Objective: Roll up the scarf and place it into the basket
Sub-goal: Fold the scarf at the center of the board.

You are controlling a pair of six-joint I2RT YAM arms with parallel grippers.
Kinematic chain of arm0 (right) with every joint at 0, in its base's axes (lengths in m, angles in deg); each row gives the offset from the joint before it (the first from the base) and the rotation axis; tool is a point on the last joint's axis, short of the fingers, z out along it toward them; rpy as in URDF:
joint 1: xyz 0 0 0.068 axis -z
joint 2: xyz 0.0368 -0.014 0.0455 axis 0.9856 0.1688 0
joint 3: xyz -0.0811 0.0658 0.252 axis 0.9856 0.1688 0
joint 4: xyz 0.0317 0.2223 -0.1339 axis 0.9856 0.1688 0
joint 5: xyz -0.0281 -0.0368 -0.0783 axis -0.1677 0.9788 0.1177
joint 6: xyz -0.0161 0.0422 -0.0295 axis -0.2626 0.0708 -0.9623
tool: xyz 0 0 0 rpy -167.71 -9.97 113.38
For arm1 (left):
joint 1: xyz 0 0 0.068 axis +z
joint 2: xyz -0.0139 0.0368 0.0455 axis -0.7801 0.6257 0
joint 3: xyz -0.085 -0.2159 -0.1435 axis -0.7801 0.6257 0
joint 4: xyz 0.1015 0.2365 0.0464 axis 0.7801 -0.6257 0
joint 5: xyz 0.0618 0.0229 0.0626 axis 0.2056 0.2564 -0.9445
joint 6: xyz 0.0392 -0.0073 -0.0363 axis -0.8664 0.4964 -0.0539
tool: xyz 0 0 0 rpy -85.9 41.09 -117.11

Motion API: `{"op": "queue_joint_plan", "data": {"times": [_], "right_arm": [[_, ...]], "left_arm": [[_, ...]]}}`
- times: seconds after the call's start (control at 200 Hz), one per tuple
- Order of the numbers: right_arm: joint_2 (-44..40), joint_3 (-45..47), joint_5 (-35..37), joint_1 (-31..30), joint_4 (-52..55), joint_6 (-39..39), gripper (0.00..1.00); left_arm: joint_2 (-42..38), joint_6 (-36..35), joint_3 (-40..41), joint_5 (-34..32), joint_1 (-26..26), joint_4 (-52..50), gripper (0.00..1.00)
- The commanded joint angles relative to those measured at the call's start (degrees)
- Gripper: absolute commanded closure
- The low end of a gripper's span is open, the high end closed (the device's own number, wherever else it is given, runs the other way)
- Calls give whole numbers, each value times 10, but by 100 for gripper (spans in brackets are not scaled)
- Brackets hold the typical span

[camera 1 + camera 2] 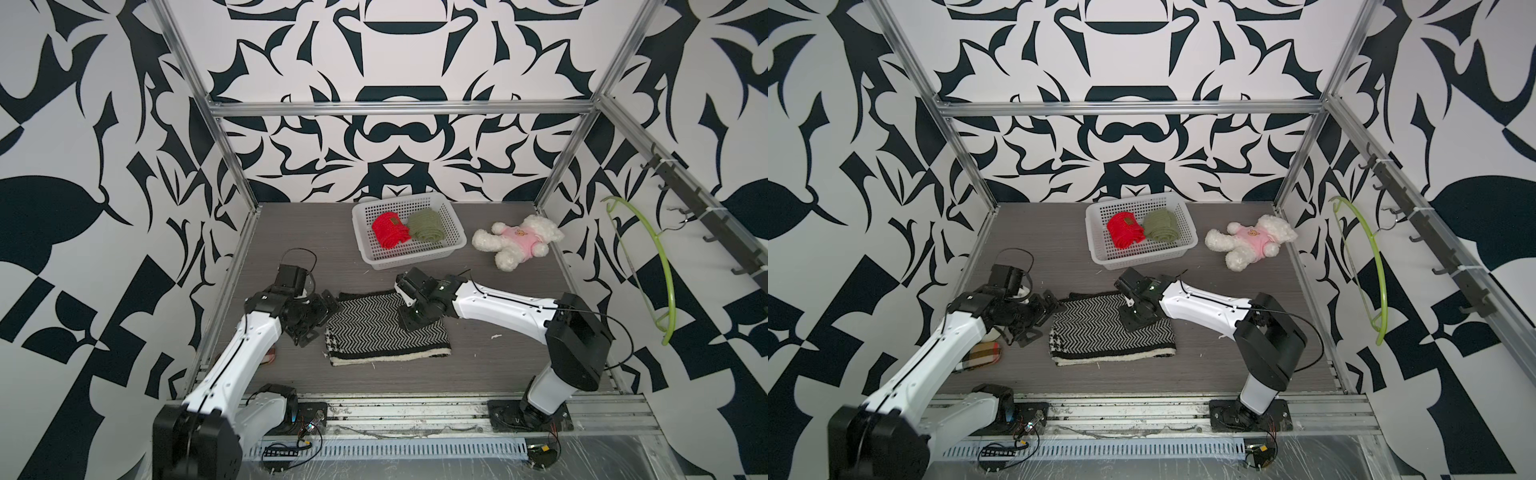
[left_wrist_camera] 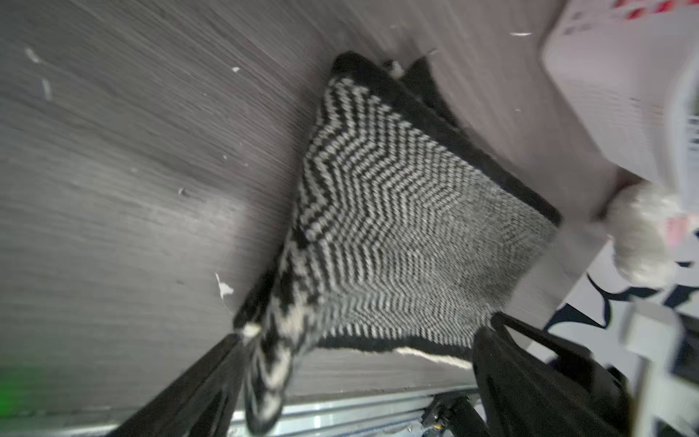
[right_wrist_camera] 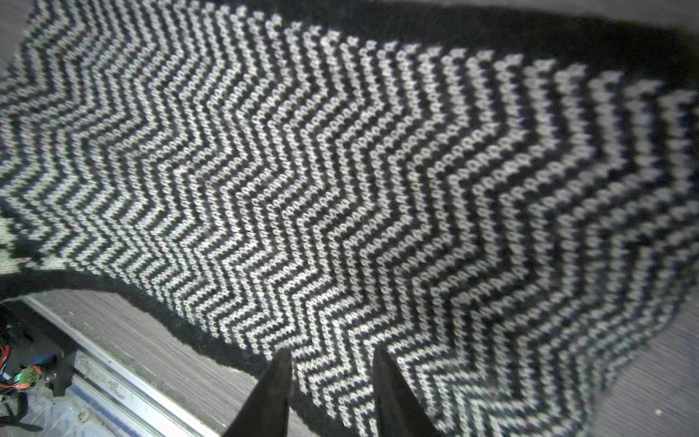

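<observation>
I read this as the very start of the rolling step: the scarf (image 1: 386,328) lies on the table as a flat folded pad of black-and-white zigzag knit, midway between my two arms and well short of the basket (image 1: 417,255), with no turn of a roll in it yet. The left gripper (image 1: 320,320) sits at the scarf's left edge with its fingers spread as wide as I see them go and nothing in them. In the left wrist view the near corner of the knit lies just beside one finger (image 2: 196,389), but the blur keeps me from saying whether they touch. The right gripper (image 3: 331,357) is down over the far right part of the pad, its fingertips parted by a narrow gap with flat knit showing between them. Nothing looks pinched, and I cannot tell if the tips press on the cloth or hang just above it. The basket stands at the back of the table, already holding a red roll (image 1: 390,230) and a green roll (image 1: 424,224) side by side, with free room along its near wall. Next, I judge, the left fingers must close on that left edge and turn it over toward the right — keeping the layers together, since loose knit will slide apart.
</observation>
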Motion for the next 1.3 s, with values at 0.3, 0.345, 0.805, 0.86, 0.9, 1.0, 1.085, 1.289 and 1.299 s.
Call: {"op": "queue_joint_plan", "data": {"times": [0.3, 0.345, 0.805, 0.86, 0.9, 1.0, 1.085, 1.289, 1.299], "right_arm": [[-30, -14, 27, 4, 10, -10, 61], [-29, -12, 28, 4, 8, -8, 61], [-32, -15, 42, 6, 15, -8, 62], [-34, -13, 45, 7, 15, -8, 62], [-35, -9, 48, 10, 12, -9, 62], [-34, -1, 40, 21, 0, -5, 62], [-34, -3, 41, 21, -1, -6, 62], [-70, 18, 62, 24, -1, -3, 62], [-71, 20, 62, 24, -3, -4, 62]], "left_arm": [[223, -62, -4, 12, 57, 243, 16], [232, -63, -6, 15, 57, 263, 22], [86, -86, -48, 71, 47, 201, 100], [52, -89, -71, 70, 31, 186, 100], [42, -95, -77, 47, 22, 183, 100], [98, -100, -57, 47, 58, 220, 100], [182, -83, -64, 136, 97, 259, 51], [140, -78, -94, 88, 104, 191, 1], [134, -80, -98, 86, 104, 185, 1]]}}
